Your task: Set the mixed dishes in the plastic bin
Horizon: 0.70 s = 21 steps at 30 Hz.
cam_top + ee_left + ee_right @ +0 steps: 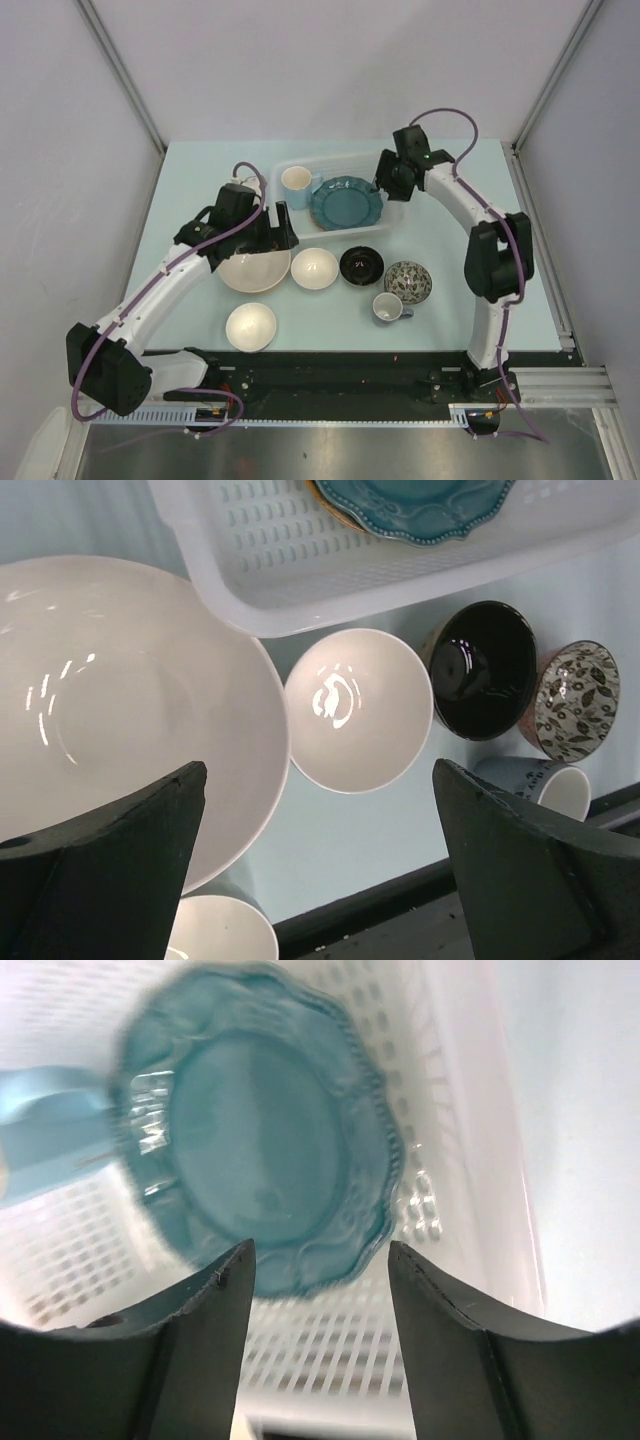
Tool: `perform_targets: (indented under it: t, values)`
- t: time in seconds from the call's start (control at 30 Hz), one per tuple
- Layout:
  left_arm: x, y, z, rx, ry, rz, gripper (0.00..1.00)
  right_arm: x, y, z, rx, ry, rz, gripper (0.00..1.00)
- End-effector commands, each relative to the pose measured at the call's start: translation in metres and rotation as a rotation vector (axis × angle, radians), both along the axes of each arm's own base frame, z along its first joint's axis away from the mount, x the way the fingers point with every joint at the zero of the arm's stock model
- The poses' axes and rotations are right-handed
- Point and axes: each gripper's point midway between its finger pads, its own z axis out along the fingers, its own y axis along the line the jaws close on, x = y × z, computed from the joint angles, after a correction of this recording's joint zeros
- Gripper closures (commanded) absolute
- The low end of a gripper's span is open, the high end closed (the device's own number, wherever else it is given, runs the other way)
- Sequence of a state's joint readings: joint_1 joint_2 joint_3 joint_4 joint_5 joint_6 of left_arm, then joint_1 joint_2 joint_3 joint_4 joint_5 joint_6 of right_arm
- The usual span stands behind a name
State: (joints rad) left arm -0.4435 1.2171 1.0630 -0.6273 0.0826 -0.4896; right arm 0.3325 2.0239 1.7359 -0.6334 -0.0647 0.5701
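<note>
The plastic bin [333,163] stands at the back centre and holds the teal scalloped plate [346,202] and a pale mug [296,184]. A tan rim [334,508] shows under the teal plate [420,505]. My right gripper [383,187] is open and empty over the plate's right edge [260,1150]. My left gripper [283,238] is open and empty above the gap between the large white bowl [255,268] and the medium white bowl [315,268]. In front of the bin are the black bowl [362,265], the speckled bowl [408,281], a mug [388,308] and a small white bowl [251,326].
The black base rail [330,365] runs along the table's near edge, just in front of the small bowl and the mug. Grey walls close in the table on the left, right and back. The bin's perforated wall [300,570] lies close behind the two white bowls.
</note>
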Motion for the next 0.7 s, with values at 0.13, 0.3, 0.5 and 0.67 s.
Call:
perform_targets:
  t: [0.13, 0.3, 0.5, 0.67]
  values:
    - [0.026, 0.015, 0.025, 0.075, -0.085, 0.036, 0.0, -0.015, -0.025, 0.068, -0.063, -0.093, 0.025, 0.41]
    - [0.029, 0.038, 0.037, 0.145, -0.158, 0.103, 0.0, -0.065, 0.002, 0.111, -0.011, -0.216, 0.16, 0.39]
    - [0.008, 0.047, 0.032, 0.15, -0.133, 0.067, 0.0, -0.146, 0.007, 0.11, 0.026, -0.166, 0.228, 0.38]
    - [-0.008, 0.09, 0.014, 0.24, -0.141, 0.22, 0.0, -0.193, 0.004, 0.1, 0.066, -0.177, 0.192, 0.38]
